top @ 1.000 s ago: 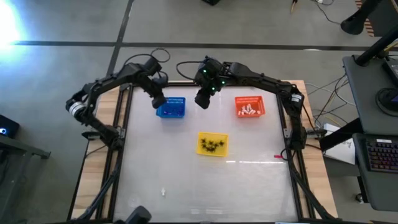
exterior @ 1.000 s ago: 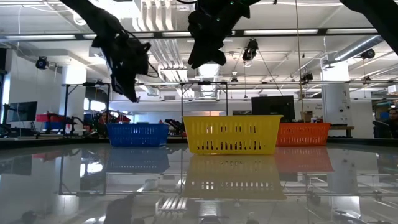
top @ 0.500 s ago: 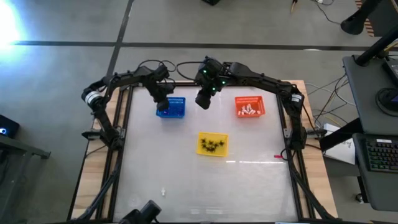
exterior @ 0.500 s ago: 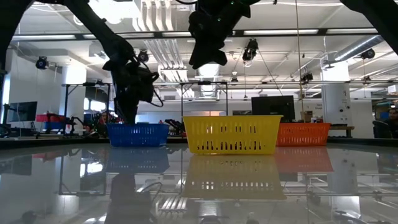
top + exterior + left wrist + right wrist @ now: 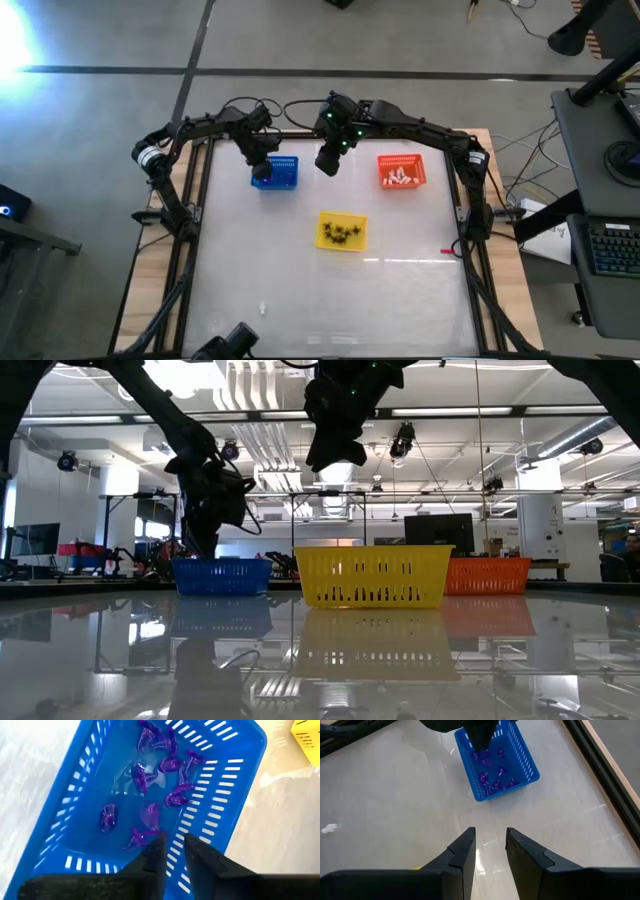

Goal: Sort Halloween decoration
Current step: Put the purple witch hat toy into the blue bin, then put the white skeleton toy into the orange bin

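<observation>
Left jaws lower over blue basket (image 5: 275, 173)

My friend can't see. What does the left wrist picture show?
A blue basket holds a pile of purple trinkets. The left gripper hangs just above them, its jaws slightly apart and holding nothing. One corner of a yellow basket shows nearby.

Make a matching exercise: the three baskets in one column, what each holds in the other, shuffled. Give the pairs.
Column 1:
1. blue basket
2. yellow basket
3. orange basket

Column 2:
A. white trinkets
B. purple trinkets
C. black spider-like trinkets

Pairs: 1-B, 2-C, 3-A.
</observation>
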`<action>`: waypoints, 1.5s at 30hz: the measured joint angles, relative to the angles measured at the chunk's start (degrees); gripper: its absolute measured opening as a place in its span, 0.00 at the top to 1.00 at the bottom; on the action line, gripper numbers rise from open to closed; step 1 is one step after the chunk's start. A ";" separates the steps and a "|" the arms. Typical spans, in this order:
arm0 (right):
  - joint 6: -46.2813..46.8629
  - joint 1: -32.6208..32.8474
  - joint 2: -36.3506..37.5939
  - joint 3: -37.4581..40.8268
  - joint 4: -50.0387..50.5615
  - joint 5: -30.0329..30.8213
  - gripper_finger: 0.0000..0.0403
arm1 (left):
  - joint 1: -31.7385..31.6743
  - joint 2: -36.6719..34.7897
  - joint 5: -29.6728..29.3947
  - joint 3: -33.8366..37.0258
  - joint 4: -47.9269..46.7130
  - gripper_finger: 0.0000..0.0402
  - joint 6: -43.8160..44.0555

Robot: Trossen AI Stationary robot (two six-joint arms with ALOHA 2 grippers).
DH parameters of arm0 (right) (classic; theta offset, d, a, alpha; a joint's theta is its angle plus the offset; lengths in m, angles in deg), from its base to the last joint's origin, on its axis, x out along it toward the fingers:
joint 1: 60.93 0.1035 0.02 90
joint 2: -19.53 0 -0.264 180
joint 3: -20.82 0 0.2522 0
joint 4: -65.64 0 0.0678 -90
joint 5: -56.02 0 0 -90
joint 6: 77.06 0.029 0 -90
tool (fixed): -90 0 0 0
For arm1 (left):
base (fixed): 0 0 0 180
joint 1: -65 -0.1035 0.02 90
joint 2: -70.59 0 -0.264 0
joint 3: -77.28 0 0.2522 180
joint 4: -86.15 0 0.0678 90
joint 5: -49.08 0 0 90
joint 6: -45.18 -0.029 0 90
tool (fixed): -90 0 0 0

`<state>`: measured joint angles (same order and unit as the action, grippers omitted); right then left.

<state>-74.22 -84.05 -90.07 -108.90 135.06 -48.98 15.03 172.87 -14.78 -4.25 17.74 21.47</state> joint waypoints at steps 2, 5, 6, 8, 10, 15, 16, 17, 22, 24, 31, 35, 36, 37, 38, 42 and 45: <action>-0.37 0.01 0.00 0.00 0.00 0.00 0.75 | 0.00 -0.02 -0.03 0.00 0.07 0.84 0.05; -0.58 0.01 0.00 0.00 0.14 0.00 0.74 | 0.00 -0.06 -0.07 0.00 -0.38 0.79 0.19; -0.63 0.01 0.00 0.00 0.48 0.00 0.74 | 0.00 -0.17 -0.08 0.00 -1.15 0.78 0.21; -0.70 0.01 0.08 0.01 2.26 0.00 0.74 | 0.07 -1.07 -0.13 0.00 -4.00 0.76 -0.24; -1.27 0.01 0.47 0.02 5.36 -0.03 0.74 | 0.40 -3.26 -0.13 0.00 -7.09 0.76 -1.59; -2.94 0.97 2.43 0.02 19.37 -0.42 0.75 | 3.11 -12.90 -0.10 0.92 -10.54 0.78 -0.86; -3.35 1.42 2.71 0.02 22.19 -0.43 0.75 | 4.15 -15.30 -0.07 1.34 -10.57 0.79 -0.31; -3.53 1.84 3.05 0.02 24.66 -0.44 0.75 | 5.23 -17.70 -0.07 1.89 -10.52 0.79 0.52; -2.62 3.93 4.79 0.04 31.42 -0.08 0.76 | 12.26 -28.52 -0.07 4.91 -9.65 0.80 7.02; -1.08 4.72 5.64 0.04 31.12 0.00 0.76 | 15.52 -32.05 -0.05 6.40 -9.67 0.80 9.53; 9.50 7.69 7.90 0.04 30.77 0.02 0.74 | 27.96 -40.84 -0.09 10.05 -9.53 0.80 20.38; 14.79 10.24 8.71 0.04 30.80 0.00 0.74 | 35.84 -43.86 -0.17 12.05 -9.23 0.80 24.87; 16.19 10.90 8.82 0.04 30.80 0.00 0.74 | 37.86 -44.37 -0.20 12.61 -8.71 0.80 26.18; 17.37 11.57 8.99 0.04 30.81 0.02 0.75 | 39.96 -44.79 -0.20 13.15 -8.06 0.80 27.42; 18.38 12.31 9.14 0.04 30.82 0.02 0.75 | 42.06 -45.15 -0.24 13.89 -7.34 0.80 28.74; 23.49 15.72 9.40 0.04 30.77 0.06 0.77 | 50.35 -45.65 -4.33 16.96 -4.47 0.80 36.30; 28.02 18.90 9.38 0.04 30.72 0.04 0.78 | 56.36 -45.31 -8.10 19.24 -0.60 0.80 42.98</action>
<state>-46.20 -65.15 -80.69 -108.86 165.78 -48.94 71.38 127.56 -22.88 14.98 17.14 64.45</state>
